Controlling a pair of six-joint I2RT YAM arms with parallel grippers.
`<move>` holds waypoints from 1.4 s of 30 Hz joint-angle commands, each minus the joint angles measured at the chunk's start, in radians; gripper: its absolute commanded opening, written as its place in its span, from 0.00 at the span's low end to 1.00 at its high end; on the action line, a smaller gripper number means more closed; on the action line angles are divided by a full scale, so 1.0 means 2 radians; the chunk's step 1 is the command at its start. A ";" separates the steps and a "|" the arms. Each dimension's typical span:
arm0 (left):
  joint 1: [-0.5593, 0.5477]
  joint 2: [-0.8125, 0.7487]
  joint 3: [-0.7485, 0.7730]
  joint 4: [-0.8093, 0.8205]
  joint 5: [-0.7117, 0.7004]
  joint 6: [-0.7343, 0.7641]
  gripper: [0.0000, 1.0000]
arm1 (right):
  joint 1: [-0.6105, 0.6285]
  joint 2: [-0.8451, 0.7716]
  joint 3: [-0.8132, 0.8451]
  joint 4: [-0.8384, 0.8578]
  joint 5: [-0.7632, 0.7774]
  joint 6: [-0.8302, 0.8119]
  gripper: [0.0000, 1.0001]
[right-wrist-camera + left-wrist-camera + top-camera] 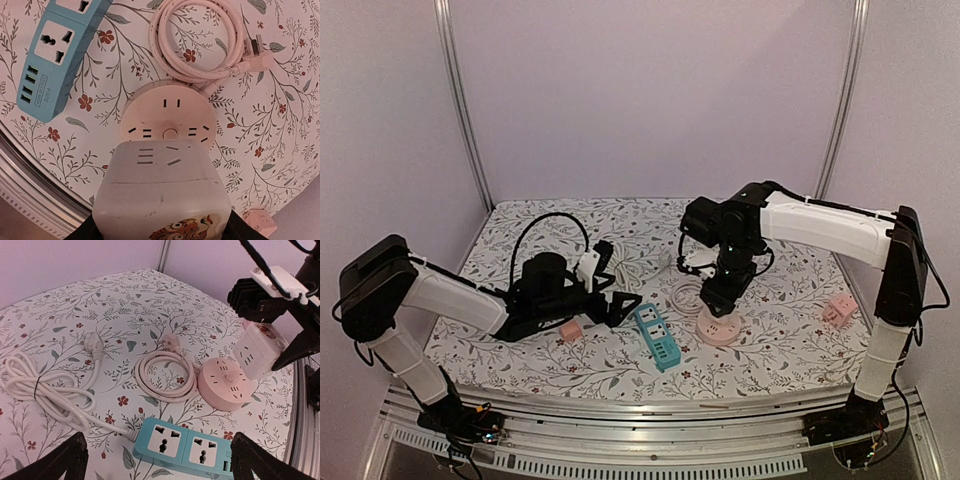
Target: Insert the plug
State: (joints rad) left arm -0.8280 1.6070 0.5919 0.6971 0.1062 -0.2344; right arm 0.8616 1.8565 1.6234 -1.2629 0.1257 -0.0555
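One white plug [162, 195] — gripped inside right claw [722, 296].

blue power strip [185, 447] | white cable bundle [35, 385] | pink cube adapter [839, 310]

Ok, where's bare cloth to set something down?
Bare cloth lies between the round pink socket and the small pink adapter, and along the far edge. The middle is crowded: blue power strip, pink cord coil, left gripper, right gripper holding the white adapter.

White tablecloth [125, 305], grey-green leaf and red flower print. Teal power strip [185, 447]. Pale pink round socket [225, 385]. White cube adapter [162, 195], orange tiger sticker.
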 commanded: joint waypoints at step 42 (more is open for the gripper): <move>0.007 0.021 0.005 0.028 0.048 0.004 0.99 | -0.072 -0.011 -0.076 0.092 -0.032 -0.074 0.00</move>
State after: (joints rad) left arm -0.8280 1.6314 0.5938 0.7414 0.1944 -0.2333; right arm 0.7292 1.8534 1.4818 -1.0981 0.0723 -0.2066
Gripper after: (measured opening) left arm 0.988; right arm 0.615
